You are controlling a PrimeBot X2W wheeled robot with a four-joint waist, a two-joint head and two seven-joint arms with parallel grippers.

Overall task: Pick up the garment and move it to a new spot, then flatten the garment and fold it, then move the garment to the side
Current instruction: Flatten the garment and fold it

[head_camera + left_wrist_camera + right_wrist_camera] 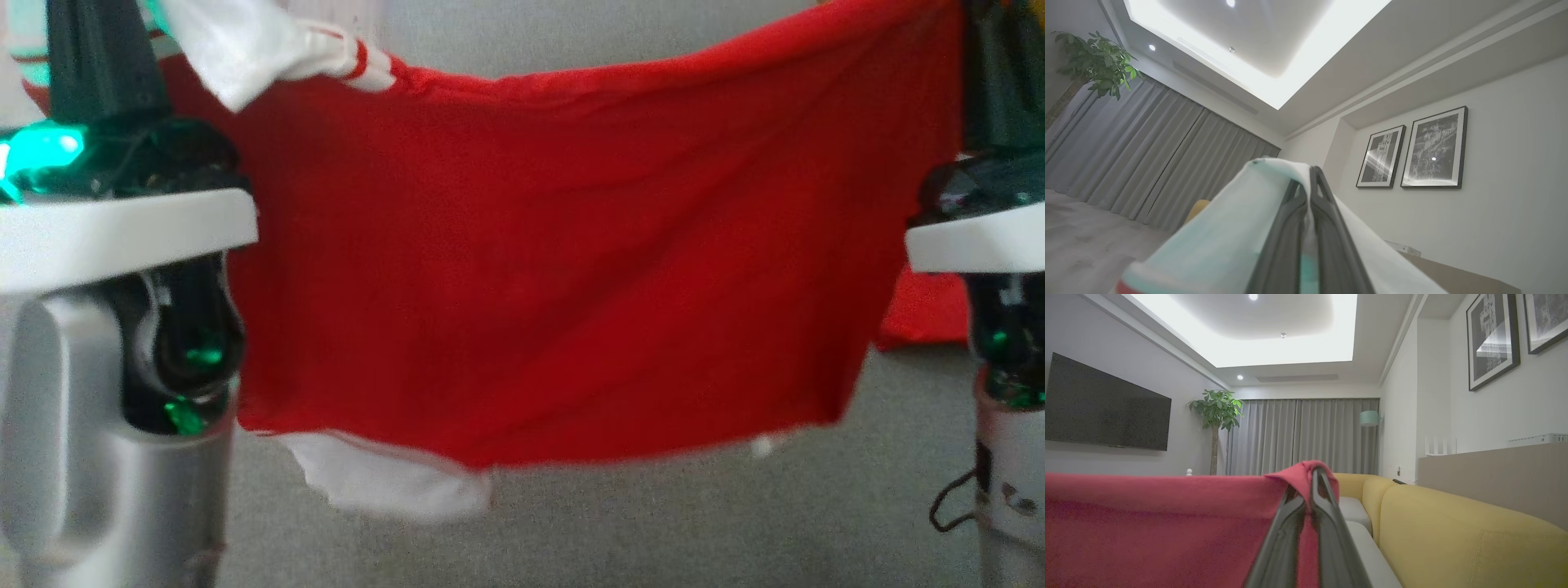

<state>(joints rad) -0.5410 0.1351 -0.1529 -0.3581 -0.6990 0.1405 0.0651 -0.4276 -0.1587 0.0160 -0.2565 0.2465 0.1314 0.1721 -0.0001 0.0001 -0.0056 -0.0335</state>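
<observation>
garment (539, 269), red with white striped sleeves, hangs spread wide in the air; left claw (1308, 175) is clenched on its white part, right claw (1310, 475) on its red corner.

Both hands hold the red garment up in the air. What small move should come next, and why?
Probably lower both hands together, keeping them apart. The left hand and right hand are shut on the top edge of the red garment, which hangs stretched above the grey surface, so it should land flat.
</observation>
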